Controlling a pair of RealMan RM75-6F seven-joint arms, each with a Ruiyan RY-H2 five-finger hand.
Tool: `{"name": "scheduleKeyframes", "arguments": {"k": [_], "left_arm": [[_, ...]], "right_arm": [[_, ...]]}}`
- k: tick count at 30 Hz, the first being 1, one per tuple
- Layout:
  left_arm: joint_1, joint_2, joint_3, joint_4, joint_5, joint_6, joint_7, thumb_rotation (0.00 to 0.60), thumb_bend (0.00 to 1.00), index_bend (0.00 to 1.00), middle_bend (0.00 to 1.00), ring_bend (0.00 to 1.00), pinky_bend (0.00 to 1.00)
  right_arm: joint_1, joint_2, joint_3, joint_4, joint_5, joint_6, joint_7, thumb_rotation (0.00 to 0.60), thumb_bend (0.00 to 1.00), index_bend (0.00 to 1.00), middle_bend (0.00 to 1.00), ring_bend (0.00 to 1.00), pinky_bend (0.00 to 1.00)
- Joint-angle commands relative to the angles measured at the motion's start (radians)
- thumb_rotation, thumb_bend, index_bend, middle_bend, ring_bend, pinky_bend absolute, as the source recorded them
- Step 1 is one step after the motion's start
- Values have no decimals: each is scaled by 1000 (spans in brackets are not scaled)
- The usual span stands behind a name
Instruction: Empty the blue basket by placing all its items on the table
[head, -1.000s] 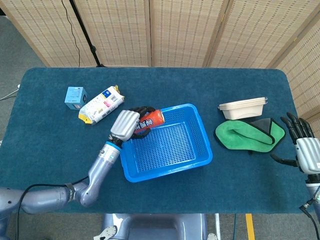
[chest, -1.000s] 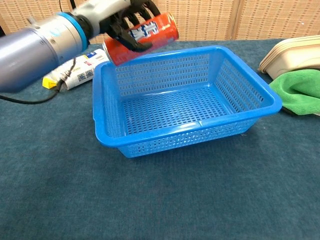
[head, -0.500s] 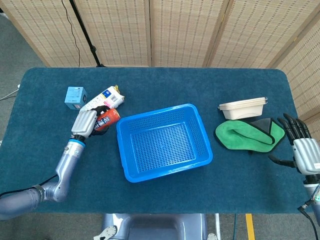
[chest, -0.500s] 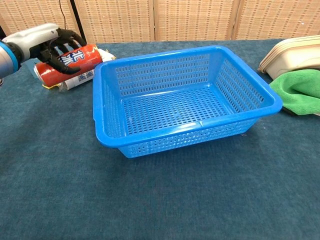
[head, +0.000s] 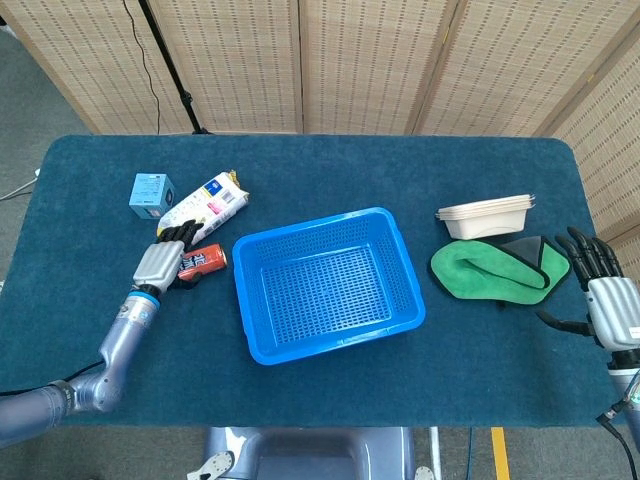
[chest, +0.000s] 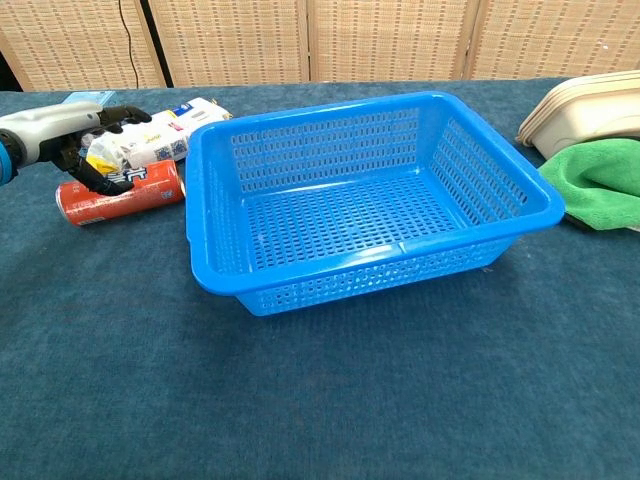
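Observation:
The blue basket stands mid-table, and its mesh floor shows nothing inside. A red can lies on its side on the cloth just left of the basket. My left hand is at the can's far end, with its dark fingers now open. My right hand hovers at the table's right edge with its fingers spread and nothing in it. It does not show in the chest view.
A white snack packet and a small blue box lie behind the can. To the basket's right are stacked white trays and a green cloth on a dark one.
My left hand carried the red can out over the basket's left rim, then lowered it onto the table left of the basket. The right hand stayed put.

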Motion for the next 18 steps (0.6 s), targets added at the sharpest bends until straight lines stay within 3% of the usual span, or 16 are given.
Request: {"name": "scheduleKeyframes", "arguments": {"k": [1, 4, 11, 18], "left_arm": [[57, 81, -1, -88, 109, 71, -85, 600, 180, 0, 0, 0, 0], [120, 134, 17, -132, 188, 170, -117, 600, 106, 0, 0, 0, 0], [288, 177, 66, -161, 240, 438, -51, 600, 98, 0, 0, 0, 0], [355, 197, 84, -186, 210, 477, 5, 600, 98, 0, 0, 0, 0]], "right_arm": [[-3, 2, 1, -3, -2, 7, -1, 600, 0, 0, 0, 0, 0], [-7, 2, 4, -6, -3, 22, -21, 600, 0, 0, 0, 0, 0], [-21, -31, 38, 2, 73, 39, -191, 600, 0, 0, 0, 0, 0], [-22, -44, 58, -18, 150, 9, -325, 600, 0, 0, 0, 0, 0]]}}
